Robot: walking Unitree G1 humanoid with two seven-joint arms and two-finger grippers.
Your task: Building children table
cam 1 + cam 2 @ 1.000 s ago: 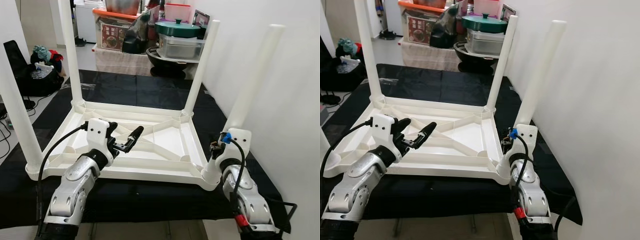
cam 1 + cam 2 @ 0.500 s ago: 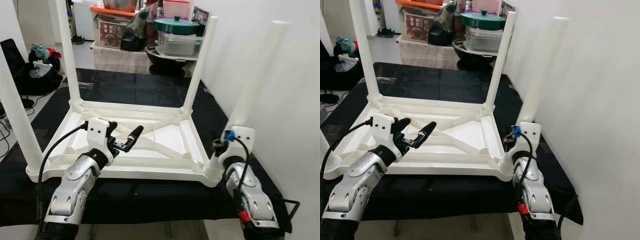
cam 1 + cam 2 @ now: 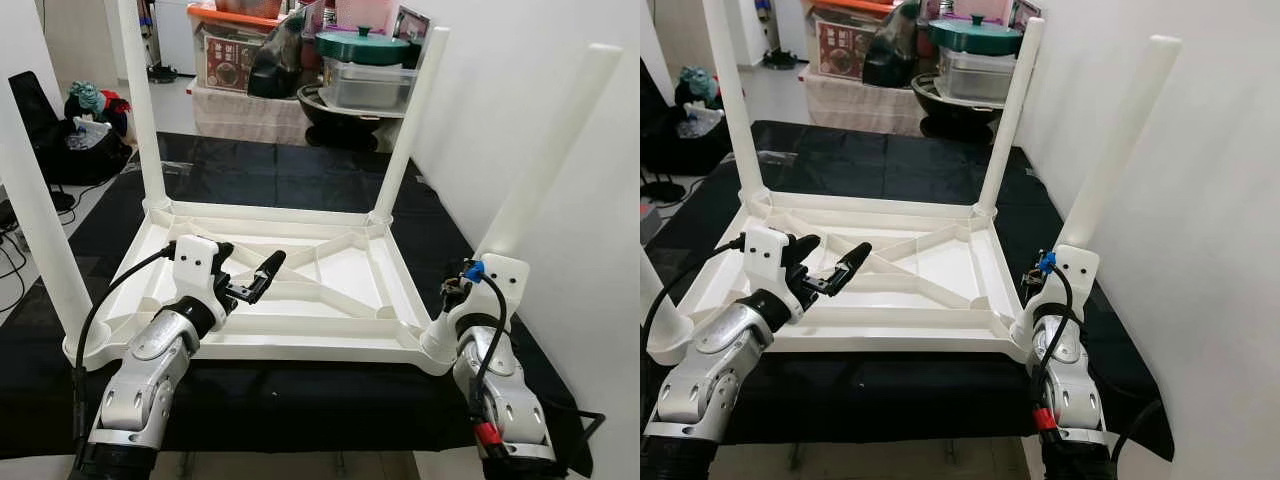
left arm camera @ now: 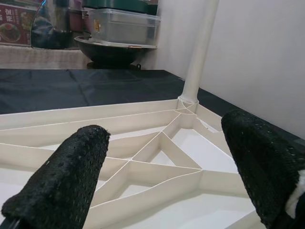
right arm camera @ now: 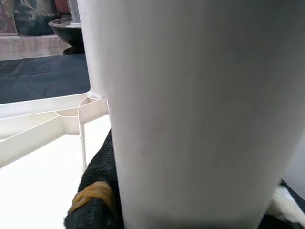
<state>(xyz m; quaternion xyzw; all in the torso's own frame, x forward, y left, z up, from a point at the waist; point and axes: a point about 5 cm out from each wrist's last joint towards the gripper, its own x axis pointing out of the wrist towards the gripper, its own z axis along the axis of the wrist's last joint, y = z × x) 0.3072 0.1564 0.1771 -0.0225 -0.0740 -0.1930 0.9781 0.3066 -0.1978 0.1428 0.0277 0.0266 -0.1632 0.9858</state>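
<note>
The white plastic children's table [image 3: 300, 290] lies upside down on a black mat [image 3: 290, 180] spread over a raised worktop, its ribbed underside facing up and its four round legs pointing upward. The mat's far edge runs close to a low shelf of clutter: a storage box [image 3: 235, 55], a green-lidded pot [image 3: 363, 45] and a dark bowl [image 3: 345, 108]. The table sits nearer the mat's right edge, beside the white wall [image 3: 520, 100].

The left gripper [image 3: 250, 283] hovers just above the table's underside near its near-left part, over the diagonal ribs. Its fingers [image 4: 71, 176] are spread apart with nothing between them (the left wrist view looks through the gap to the far-right leg [image 4: 200, 52] standing in its socket).

The right gripper [image 3: 1052, 290] is at the table's near-right corner, at the base of the near-right leg [image 3: 545, 160], which leans slightly outward toward the wall. In the right wrist view that leg [image 5: 190, 109] stands directly against the camera, with one black finger [image 5: 97, 191] (wrapped with a yellow rubber band) pressed at its side, so the fingers are closed around the leg.

The far-left leg [image 3: 140, 100] and near-left leg [image 3: 35, 230] stand upright in their corner sockets. A black bag [image 3: 60, 140] rests on the floor beyond the mat's far-left corner.
</note>
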